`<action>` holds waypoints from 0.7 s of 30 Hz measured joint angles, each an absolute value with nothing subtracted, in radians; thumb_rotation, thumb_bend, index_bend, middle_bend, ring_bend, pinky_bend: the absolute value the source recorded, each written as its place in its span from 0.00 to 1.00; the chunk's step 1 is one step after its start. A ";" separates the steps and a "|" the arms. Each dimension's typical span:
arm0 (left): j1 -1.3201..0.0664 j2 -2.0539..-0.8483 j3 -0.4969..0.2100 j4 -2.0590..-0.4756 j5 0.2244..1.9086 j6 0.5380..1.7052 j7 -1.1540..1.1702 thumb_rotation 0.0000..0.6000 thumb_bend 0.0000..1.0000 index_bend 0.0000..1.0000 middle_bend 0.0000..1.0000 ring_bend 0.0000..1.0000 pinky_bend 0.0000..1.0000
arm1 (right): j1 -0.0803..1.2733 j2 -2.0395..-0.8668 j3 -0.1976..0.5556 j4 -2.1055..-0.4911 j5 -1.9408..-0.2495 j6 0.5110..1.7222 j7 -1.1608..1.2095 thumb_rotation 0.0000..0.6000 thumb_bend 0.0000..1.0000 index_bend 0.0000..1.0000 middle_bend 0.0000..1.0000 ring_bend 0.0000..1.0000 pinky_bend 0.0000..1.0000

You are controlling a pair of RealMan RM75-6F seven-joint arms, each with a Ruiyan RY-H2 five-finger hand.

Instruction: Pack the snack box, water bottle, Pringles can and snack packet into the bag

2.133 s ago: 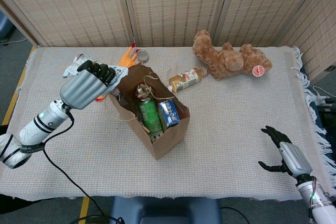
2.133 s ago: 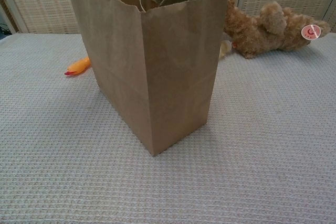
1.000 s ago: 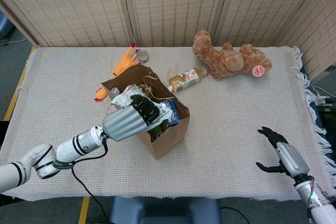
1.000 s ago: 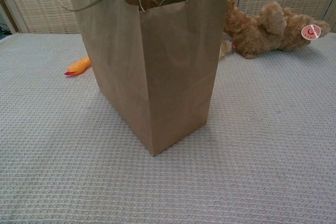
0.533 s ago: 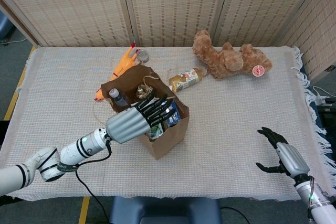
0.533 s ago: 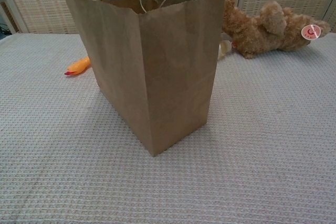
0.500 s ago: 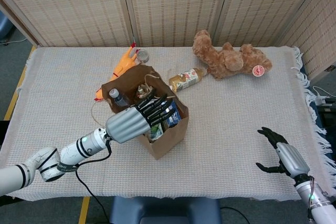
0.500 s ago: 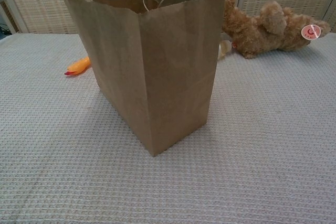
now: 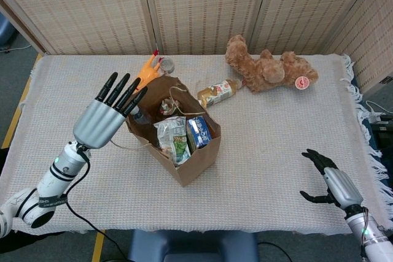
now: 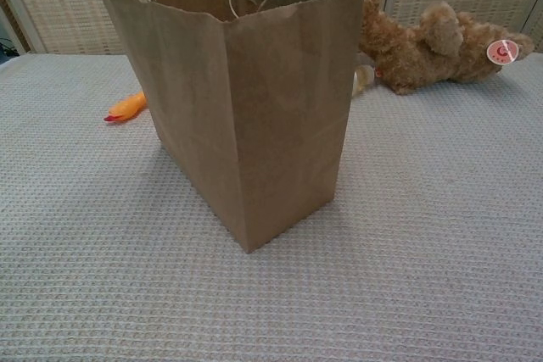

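The brown paper bag [image 9: 196, 157] [image 10: 254, 116] stands upright in the middle of the table. Inside it I see a silver snack packet [image 9: 169, 134], a blue snack box [image 9: 198, 132], a green can [image 9: 179, 146] partly under the packet, and the top of a water bottle [image 9: 140, 116] at the bag's left side. My left hand [image 9: 104, 116] is raised left of the bag, fingers spread and straight, holding nothing. My right hand [image 9: 334, 183] rests low at the table's near right, fingers apart and empty. Neither hand shows in the chest view.
A brown teddy bear [image 9: 267, 67] [image 10: 433, 40] lies at the back right. A small bottle [image 9: 217, 92] lies on its side behind the bag. An orange rubber chicken [image 9: 145, 69] [image 10: 127, 108] lies at the back left. Folding screens [image 9: 196, 4] close off the far side.
My left hand carried the snack packet over the bag, let it go inside, then lifted out and back to the left with fingers spread. The right hand has stayed put.
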State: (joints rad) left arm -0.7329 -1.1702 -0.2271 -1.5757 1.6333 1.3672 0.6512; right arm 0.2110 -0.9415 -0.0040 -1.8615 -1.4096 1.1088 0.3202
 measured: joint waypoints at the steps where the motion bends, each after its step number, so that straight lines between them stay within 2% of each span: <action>1: -0.720 -1.159 -0.223 -1.581 1.632 1.377 0.647 1.00 0.40 0.03 0.05 0.02 0.13 | 0.211 -0.942 -0.004 -1.862 -1.410 1.110 0.318 1.00 0.14 0.11 0.00 0.00 0.00; 13: -0.532 -1.111 -0.153 -1.629 1.605 1.512 0.573 1.00 0.40 0.03 0.04 0.02 0.12 | 0.211 -0.951 -0.009 -1.862 -1.412 1.114 0.279 1.00 0.14 0.11 0.00 0.00 0.00; 21: -0.364 -1.155 -0.044 -1.646 1.596 1.608 0.472 1.00 0.40 0.02 0.00 0.00 0.09 | 0.215 -0.958 -0.022 -1.833 -1.448 1.116 0.208 1.00 0.14 0.05 0.00 0.00 0.00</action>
